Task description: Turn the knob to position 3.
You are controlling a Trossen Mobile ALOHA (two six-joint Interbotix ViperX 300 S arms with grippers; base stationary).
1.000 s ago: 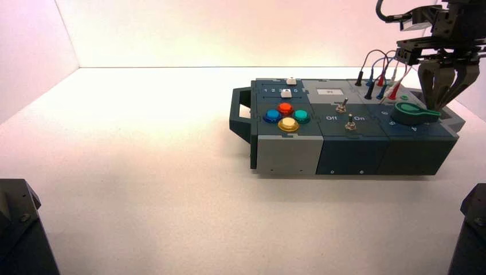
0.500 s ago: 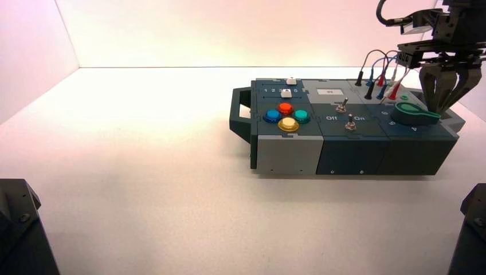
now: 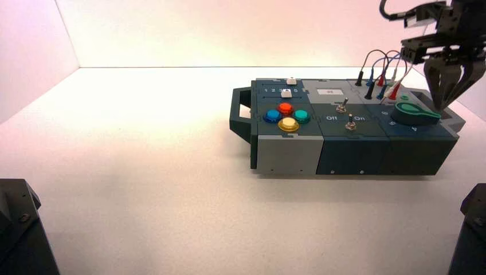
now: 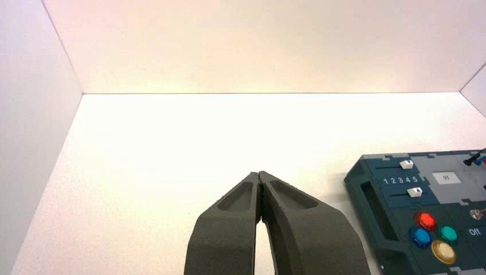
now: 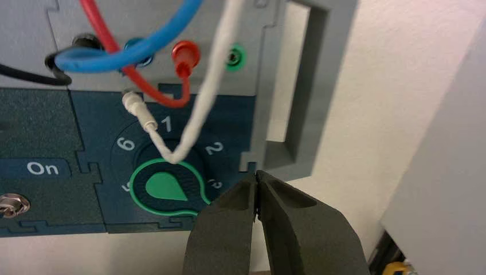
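Note:
The dark-green knob (image 3: 414, 113) sits on the box's right end, its pointer arm reaching toward the right edge. In the right wrist view the knob (image 5: 166, 188) shows its green teardrop, ringed by numerals 6, 1, 2 and a partly covered 3; the pointer's tip is hidden under my fingers. My right gripper (image 3: 445, 106) (image 5: 256, 173) hangs shut and empty just beyond the pointer's end, over the box's right edge, not touching the knob. My left gripper (image 4: 259, 173) is shut and empty, parked over bare table left of the box.
Plugged wires (image 3: 381, 74) arch over the box's back right, and a white wire (image 5: 195, 123) droops across the knob. Two toggle switches (image 3: 345, 114) stand mid-box, coloured push buttons (image 3: 286, 116) and sliders (image 3: 288, 87) to the left. A carry handle (image 5: 298, 86) juts from the right end.
My right gripper has barely moved and is still beside the knob's pointer. The knob and the left arm have not moved.

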